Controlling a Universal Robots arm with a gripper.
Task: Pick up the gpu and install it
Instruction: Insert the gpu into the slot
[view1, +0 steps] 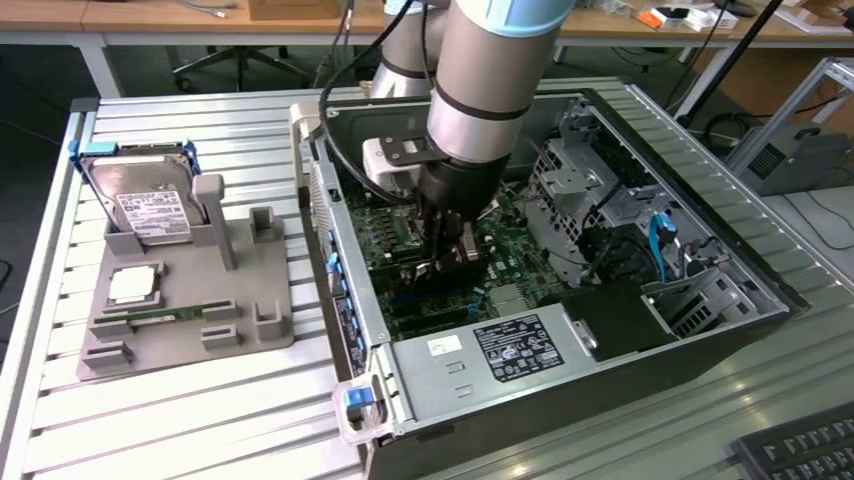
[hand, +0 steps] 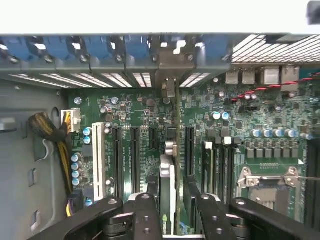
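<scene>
The gripper (hand: 172, 200) stands with jaws parted beside the gpu (hand: 176, 150), upright in its motherboard (hand: 240, 125) slot; a half-seated card could tilt if nudged

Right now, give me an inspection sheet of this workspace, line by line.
Surface: slatted metal table, open computer case lying on it.
Job's things: gpu stands edge-on in a motherboard slot, its bracket at the case's rear wall.
Clutter: grey fixture tray at the exterior view's left holds a hard drive, a processor and a memory stick.
Grippers: gripper open, fingers either side of the gpu.
Cables: yellow and black bundle; red and black twisted pair.
Surroundings: wooden desks, keyboard.
</scene>
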